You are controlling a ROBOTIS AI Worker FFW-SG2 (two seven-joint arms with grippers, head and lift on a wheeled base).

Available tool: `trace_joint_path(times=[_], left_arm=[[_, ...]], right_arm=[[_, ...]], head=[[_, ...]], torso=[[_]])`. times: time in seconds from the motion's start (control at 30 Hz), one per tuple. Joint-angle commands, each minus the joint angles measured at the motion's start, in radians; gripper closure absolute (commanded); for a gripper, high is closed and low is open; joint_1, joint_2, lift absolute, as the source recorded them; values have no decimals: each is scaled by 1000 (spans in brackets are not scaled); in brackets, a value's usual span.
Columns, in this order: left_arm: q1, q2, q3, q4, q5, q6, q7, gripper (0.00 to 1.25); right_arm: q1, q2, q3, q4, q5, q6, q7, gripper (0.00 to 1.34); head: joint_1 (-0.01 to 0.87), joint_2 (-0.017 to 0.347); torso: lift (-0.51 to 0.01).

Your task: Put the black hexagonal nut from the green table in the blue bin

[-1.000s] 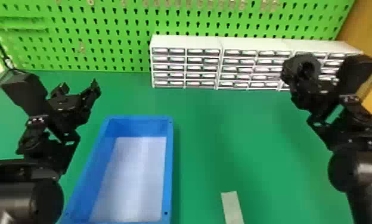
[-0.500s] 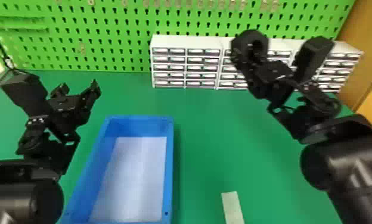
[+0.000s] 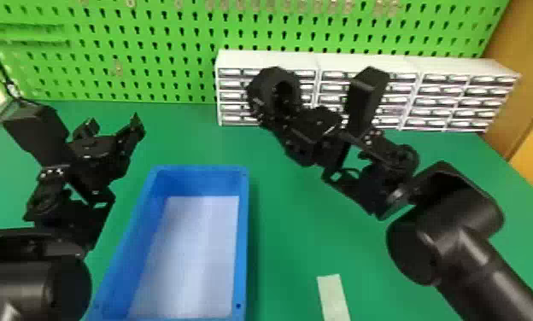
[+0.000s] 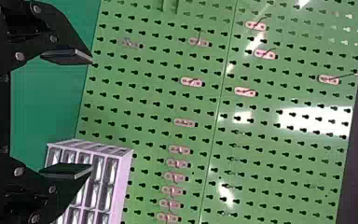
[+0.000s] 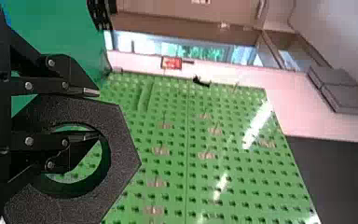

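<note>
Plainly, the left gripper (image 3: 112,124) hangs left of the blue bin (image 3: 245,205), fingers apart; beyond the bin, above the green table (image 3: 295,239), the black hexagonal nut (image 3: 265,94) sits clamped in the right gripper (image 3: 302,114), one finger through its hole.

The head view looks forward and down from above the green table (image 3: 295,213), taking in the blue bin (image 3: 244,239) at lower left and the pegboard (image 3: 184,51) across the top. Turned on its side, the left wrist view faces that board more closely, sharing the white drawers (image 3: 270,59) with the head view. The right wrist view, also sideways, looks past the nut (image 5: 119,172), close to the lens, toward the same board at a slant and the window (image 5: 191,51) beyond.
</note>
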Motion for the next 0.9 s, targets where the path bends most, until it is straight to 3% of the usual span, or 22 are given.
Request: trace_joint_path(times=[0.0, 0.4, 0.87], left_arm=[[-2, 0, -3, 1, -4, 0, 4, 433], [-8, 0, -14, 6, -7, 0, 11, 433], [-16, 0, -17, 9, -10, 0, 17, 433]], right_arm=[[-34, -13, 85, 8, -40, 6, 0, 952], [-95, -19, 225, 28, -121, 10, 2, 952], [-109, -13, 272, 35, -146, 14, 2, 952]], head=[[692, 8], [692, 8], [692, 8]], torso=[[-97], [-97], [-97]])
